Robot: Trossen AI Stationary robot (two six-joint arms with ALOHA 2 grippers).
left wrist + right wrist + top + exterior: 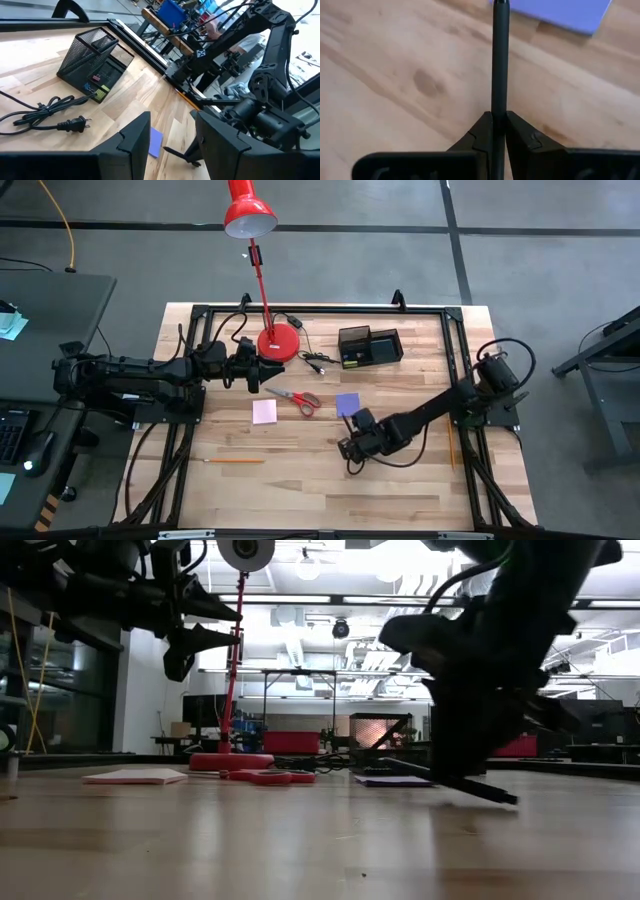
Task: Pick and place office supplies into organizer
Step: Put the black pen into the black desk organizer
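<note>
Low over the tabletop, right claw (498, 131) clamps a black pen (500, 60)

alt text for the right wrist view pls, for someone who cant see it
The right pincer is shut on a black pen, which sticks straight out from between its two dark fingers over the wooden table. The pen's far end reaches the edge of a purple sticky-note pad lying flat on the wood.

No readable text

No lettering, label, brand, number or sign can be made out on anything in these views.
</note>
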